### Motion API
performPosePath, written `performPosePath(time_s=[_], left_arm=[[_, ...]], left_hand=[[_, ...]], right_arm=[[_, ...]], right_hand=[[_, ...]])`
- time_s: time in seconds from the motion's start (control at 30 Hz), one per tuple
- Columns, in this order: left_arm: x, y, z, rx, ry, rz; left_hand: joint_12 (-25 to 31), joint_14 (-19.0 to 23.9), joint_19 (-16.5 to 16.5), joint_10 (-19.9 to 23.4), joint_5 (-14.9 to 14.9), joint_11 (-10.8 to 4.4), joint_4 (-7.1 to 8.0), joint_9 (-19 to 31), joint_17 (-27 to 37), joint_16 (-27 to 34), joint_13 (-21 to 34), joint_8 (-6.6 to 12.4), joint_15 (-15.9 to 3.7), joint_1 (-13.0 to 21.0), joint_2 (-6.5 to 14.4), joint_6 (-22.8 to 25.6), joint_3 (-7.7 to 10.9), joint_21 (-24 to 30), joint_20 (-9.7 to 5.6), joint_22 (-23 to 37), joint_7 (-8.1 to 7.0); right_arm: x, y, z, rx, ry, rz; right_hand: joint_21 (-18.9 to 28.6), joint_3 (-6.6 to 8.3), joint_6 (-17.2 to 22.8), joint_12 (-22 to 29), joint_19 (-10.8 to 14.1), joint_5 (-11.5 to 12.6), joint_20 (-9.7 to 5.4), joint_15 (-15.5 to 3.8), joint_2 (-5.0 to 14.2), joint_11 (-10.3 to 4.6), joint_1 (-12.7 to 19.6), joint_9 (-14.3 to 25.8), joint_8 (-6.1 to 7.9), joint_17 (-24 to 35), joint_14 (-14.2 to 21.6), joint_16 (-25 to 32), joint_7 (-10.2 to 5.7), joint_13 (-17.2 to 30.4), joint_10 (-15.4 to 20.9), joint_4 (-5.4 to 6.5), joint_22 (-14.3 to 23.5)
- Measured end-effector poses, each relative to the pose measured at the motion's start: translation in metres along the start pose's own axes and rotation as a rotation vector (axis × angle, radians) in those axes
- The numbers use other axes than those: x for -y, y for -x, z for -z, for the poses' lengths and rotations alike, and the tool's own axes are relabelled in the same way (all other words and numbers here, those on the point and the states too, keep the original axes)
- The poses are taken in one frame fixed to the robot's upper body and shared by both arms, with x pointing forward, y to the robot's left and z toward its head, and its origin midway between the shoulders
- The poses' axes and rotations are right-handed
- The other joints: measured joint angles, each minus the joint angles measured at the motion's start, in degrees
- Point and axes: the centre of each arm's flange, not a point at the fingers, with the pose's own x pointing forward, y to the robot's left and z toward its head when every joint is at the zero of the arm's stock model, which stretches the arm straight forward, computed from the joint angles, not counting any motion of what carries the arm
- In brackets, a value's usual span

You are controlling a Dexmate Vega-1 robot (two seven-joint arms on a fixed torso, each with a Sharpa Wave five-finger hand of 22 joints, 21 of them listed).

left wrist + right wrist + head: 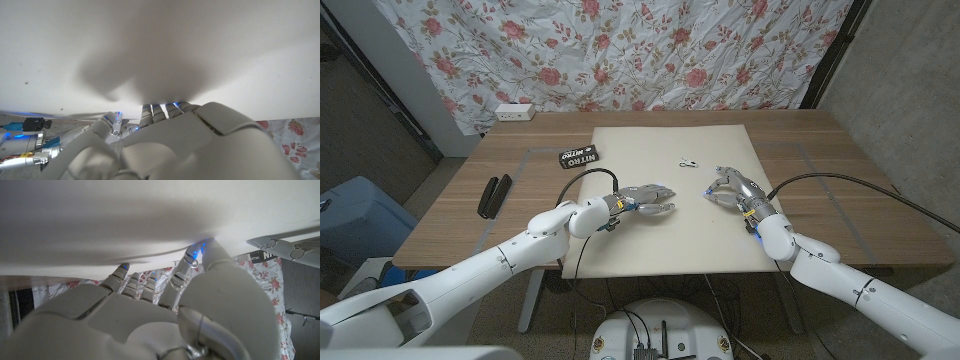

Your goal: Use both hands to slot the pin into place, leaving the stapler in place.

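Left hand (642,199) lies low over the cream mat (620,245), fingers extended close together, holding nothing. Right hand (730,187) sits on the mat, fingers curled inward, nothing visible in them. A small pin (689,162) lies on the mat just beyond both sets of fingertips. Black stapler (496,194) rests on the wooden table (850,190), well apart from the left hand's fingers.

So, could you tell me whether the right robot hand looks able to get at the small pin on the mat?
Probably yes: the pin lies alone on bare mat just beyond the right robot hand, with nothing between.

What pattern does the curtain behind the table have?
Red and pink flowers on white curtain; head view shows it best.
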Motion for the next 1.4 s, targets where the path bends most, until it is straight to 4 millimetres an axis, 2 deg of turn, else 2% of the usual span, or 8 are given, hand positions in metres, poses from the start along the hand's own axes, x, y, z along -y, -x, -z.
performPosePath(time_s=[0.07, 0.23, 0.43, 0.53, 0.87, 1.0, 1.23, 1.4], left_arm=[[-0.0003, -0.0004, 0.0004, 0.0, 0.002, 0.002], [-0.0008, -0.0016, 0.0013, -0.001, 0.005, 0.007], [-0.0012, -0.003, 0.0018, 0.0, 0.005, 0.015], [-0.0017, -0.004, 0.0025, 0.0, 0.004, 0.019], [-0.0006, -0.0044, 0.0021, 0.004, 0.01, 0.031], [-0.0013, -0.0058, 0.003, 0.003, 0.01, 0.036], [-0.0004, -0.0056, 0.0028, 0.004, 0.011, 0.044], [0.0002, -0.0042, 0.0021, 0.006, 0.009, 0.046]], left_hand=[[0.0, 0.0, 0.01, 0.0, 0.0, 0.0, 0.0, 0.0, 0.0, -0.1, 0.0, 0.0, 0.0, 0.0, 0.0, 0.1, 0.0, -0.11, 0.01, -0.01, 0.1], [0.0, 0.06, 0.4, 0.0, 0.0, 0.01, 0.0, -0.01, -0.02, -0.09, 0.0, -0.01, 0.06, 0.0, 0.0, 0.5, 0.0, -0.18, -0.23, -0.03, -0.12], [0.0, 0.14, 0.4, 0.0, 0.0, 0.01, 0.11, -0.01, -0.04, 0.02, -0.01, -0.01, 0.14, 0.0, 0.0, 0.5, 0.1, -0.19, -0.23, -0.02, -0.12], [0.0, 0.14, 0.4, 0.0, 0.0, 0.01, 0.24, -0.01, -0.03, 0.02, -0.01, -0.01, 0.14, 0.0, 0.0, 0.5, 0.24, -0.19, -0.23, 0.01, -0.12], [-0.02, 0.29, 0.4, 0.0, 0.0, 0.01, 0.24, -0.02, 0.0, 0.0, -0.06, -0.01, 0.01, 0.0, 0.0, 0.49, 0.23, 0.06, -0.23, 0.02, -0.12], [-0.04, 0.37, 0.4, 0.21, 0.0, -0.19, 0.24, -0.04, 0.0, -0.06, -0.05, -0.01, -0.07, 0.0, 0.0, 0.48, 0.23, 0.06, -0.23, 0.01, -0.12], [-0.19, 0.36, 0.39, 0.2, 0.0, -0.19, 0.33, -0.02, -0.05, -0.07, -0.04, -0.09, -0.06, 0.0, 0.0, 0.48, 0.32, 0.04, -0.23, -0.03, -0.13], [0.0, 0.35, 0.39, 0.19, 0.0, -0.18, 0.16, 0.0, -0.06, 0.01, -0.04, 0.03, -0.05, 0.0, 0.0, 0.47, 0.63, -0.02, -0.23, -0.03, -0.13]], right_arm=[[0.0001, -0.0003, 0.0004, 0.003, 0.0, -0.001], [0.0002, -0.0008, 0.0009, 0.012, 0.0, -0.004], [0.0003, -0.0012, 0.0012, 0.023, -0.001, -0.01], [0.0004, -0.0012, 0.0006, 0.034, -0.003, -0.014], [0.0029, -0.0012, 0.0034, 0.032, 0.0, -0.013], [0.0024, -0.0007, 0.0007, 0.051, -0.01, -0.022], [0.0033, 0.0005, -0.0008, 0.067, -0.018, -0.035], [0.0046, 0.0009, -0.0014, 0.073, -0.02, -0.04]], right_hand=[[0.0, 0.0, -0.04, 0.0, -0.43, 0.01, 0.42, 0.0, -0.21, -0.02, -0.52, 0.13, -0.01, 0.0, 0.0, 0.0, 0.01, 0.0, -0.02, 0.0, 0.0], [-0.26, -0.01, -1.26, 0.0, -0.4, 0.01, 0.4, 0.54, -0.15, 0.1, -0.6, 0.03, -0.56, 0.0, 0.09, 0.0, -0.01, 0.0, -0.72, 0.01, 0.0], [-0.27, -0.48, -3.25, 0.0, -0.41, 0.02, 0.41, 1.04, -1.12, 1.1, -1.57, -0.01, -1.62, -0.01, -0.4, 0.0, 0.09, 0.0, -1.72, -0.01, -0.03], [-0.38, -0.79, -3.94, 0.0, -0.61, 0.03, 0.61, 1.34, -1.12, 1.21, -1.59, 0.0, -1.84, -0.01, -0.71, 0.0, 0.04, 0.0, -2.26, 0.3, -0.01], [-0.4, -0.96, -6.7, 0.0, -0.61, 0.03, 0.61, 1.74, -1.13, 1.65, -2.33, 0.02, -3.17, 0.27, -1.12, 0.0, 0.08, 0.0, -3.28, 0.14, 0.02], [-0.4, -1.19, -8.11, 0.0, -1.02, 0.03, 1.01, 2.05, -1.73, 2.07, -2.94, 0.02, -3.99, 0.27, -1.43, -0.46, 0.08, 0.0, -4.12, 0.23, 0.02], [-0.42, -1.19, -10.88, 0.0, -1.02, 0.03, 1.01, 2.67, -1.44, 2.56, -3.25, -0.04, -5.58, 0.53, -2.04, -0.46, -0.01, 0.28, -5.67, 0.23, 0.02], [-0.66, -1.6, -13.05, 0.0, -2.06, 0.03, 1.22, 3.29, -1.73, 2.97, -4.13, -0.28, -6.51, 0.6, -2.67, -0.46, 0.11, 0.29, -6.65, 0.29, 0.02]])
